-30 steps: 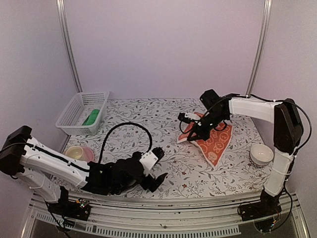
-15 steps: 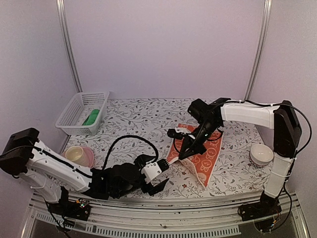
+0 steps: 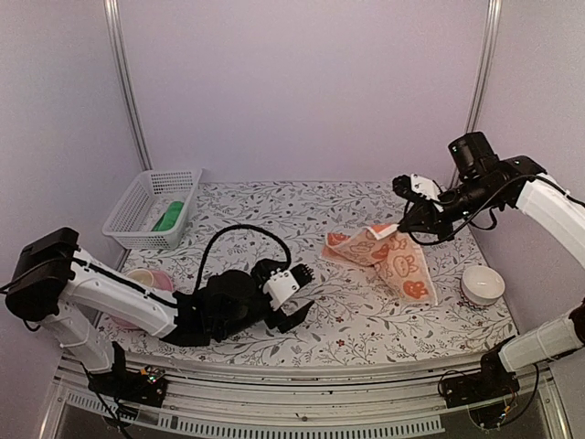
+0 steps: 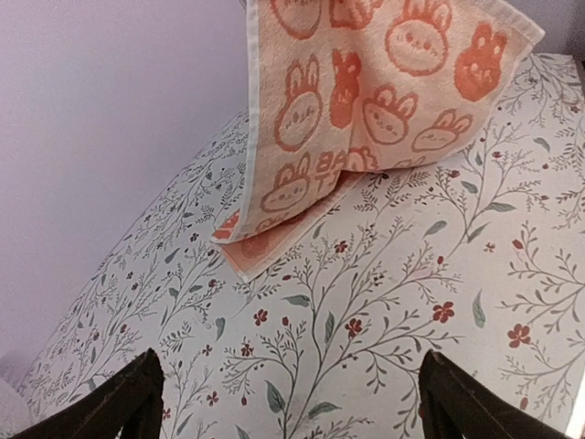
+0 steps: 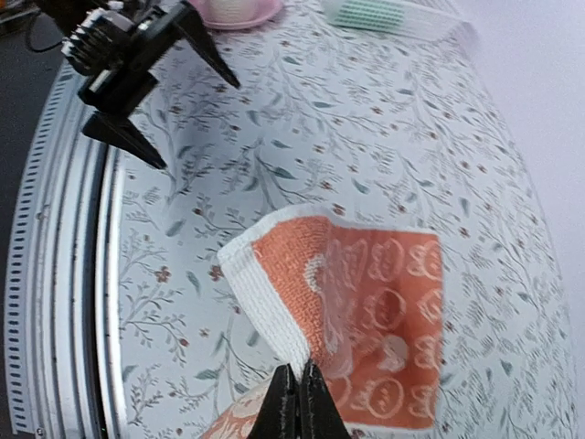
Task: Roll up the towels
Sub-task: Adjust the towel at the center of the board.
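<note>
1. Orange towel with a white pattern, seen from overhead. One corner is lifted off the flowered table by the right gripper, whose jaws are pinched tight on the cloth. The rest drapes down and lies right of centre.
2. Same view. The green towel lies in the white basket at the far left of the table. The left gripper sits low over the near middle with its jaws spread wide. It holds nothing and is well apart from the orange towel. A white bowl stands near the right edge. A pink plate shows beside the left arm.
3. Left wrist view. Two dark fingers stand far apart with only bare table between them. Ahead, the orange towel hangs with its pale side out, showing orange rabbits and a white hem. Its lower fold rests on the table.
4. Right wrist view. The fingertips are closed together on the towel's white hem, and the orange side is spread below. The open left gripper shows at top left. The green towel is at the top edge.
</note>
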Robot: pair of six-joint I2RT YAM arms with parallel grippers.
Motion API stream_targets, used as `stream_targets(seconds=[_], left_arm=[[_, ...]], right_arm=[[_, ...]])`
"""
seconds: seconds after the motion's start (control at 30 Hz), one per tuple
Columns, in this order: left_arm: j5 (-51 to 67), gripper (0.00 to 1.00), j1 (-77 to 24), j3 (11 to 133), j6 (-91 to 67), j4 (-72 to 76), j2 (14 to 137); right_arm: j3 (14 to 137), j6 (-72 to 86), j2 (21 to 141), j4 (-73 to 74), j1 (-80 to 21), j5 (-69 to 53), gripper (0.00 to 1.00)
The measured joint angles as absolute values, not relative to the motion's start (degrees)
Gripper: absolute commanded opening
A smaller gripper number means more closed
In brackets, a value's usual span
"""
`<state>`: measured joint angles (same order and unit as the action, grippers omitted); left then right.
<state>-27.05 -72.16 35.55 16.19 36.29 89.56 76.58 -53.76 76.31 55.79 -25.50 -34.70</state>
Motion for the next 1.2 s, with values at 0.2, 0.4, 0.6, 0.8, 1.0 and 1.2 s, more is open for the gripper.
stream_targets(seconds=[0.2,0.4,0.6,0.8,1.0,1.2], left_arm=[[-20.7,0.97,-63.6,47.1,14.2,34.1,98.6],[-13.5,0.95,-58.1,64.6,10.7,25.7,111.6],[-4.7,0.89,-52.7,76.2,3.5,16.8,120.7],[3.9,0.82,-48.1,85.3,-1.3,9.8,126.7],[8.8,0.72,-46.9,90.0,-4.6,6.2,130.5],[11.9,0.70,-46.1,89.8,-8.0,4.0,131.3]], right_arm=[[76.0,-52.3,73.4,50.5,-11.1,-24.6,0.02],[74.1,-46.9,73.4,42.0,-3.3,-14.0,0.02],[70.0,-41.7,72.8,33.9,0.5,-6.3,0.02],[66.8,-38.1,72.8,28.6,0.5,-2.2,0.02],[64.4,-36.8,72.8,25.5,0.5,-0.5,0.02],[63.7,-36.3,72.8,23.9,0.5,0.9,0.02]])
